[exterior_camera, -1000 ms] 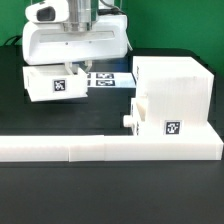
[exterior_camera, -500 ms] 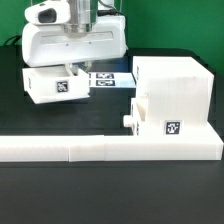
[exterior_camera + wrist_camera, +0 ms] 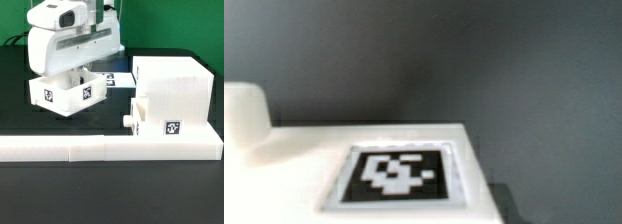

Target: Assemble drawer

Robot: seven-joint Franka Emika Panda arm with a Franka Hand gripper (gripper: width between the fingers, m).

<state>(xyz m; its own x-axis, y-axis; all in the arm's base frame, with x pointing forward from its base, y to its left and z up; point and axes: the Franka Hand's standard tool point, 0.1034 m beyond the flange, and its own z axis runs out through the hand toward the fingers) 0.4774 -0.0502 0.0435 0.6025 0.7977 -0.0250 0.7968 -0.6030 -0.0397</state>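
The drawer's tall white housing (image 3: 175,92) stands at the exterior view's right, a tag on its front. One small knobbed tray (image 3: 137,117) sits partly inside its lower opening, knob pointing to the exterior view's left. My gripper (image 3: 78,68) is shut on the second tray (image 3: 68,93) and holds it tilted above the black table, two of its tags showing. One of my fingers shows inside the tray. The wrist view shows a white tray face with one tag (image 3: 397,172) close up and a white block (image 3: 242,118) beside it.
The long low white L-shaped bar (image 3: 110,148) lies across the front of the table, against the housing's base. The marker board (image 3: 118,77) lies flat behind the held tray. The black table (image 3: 110,195) continues in front of the bar.
The tray that was already held above the table at the exterior view's left is now a little higher and turned, one corner facing the camera. The gripper has shifted forward with it.
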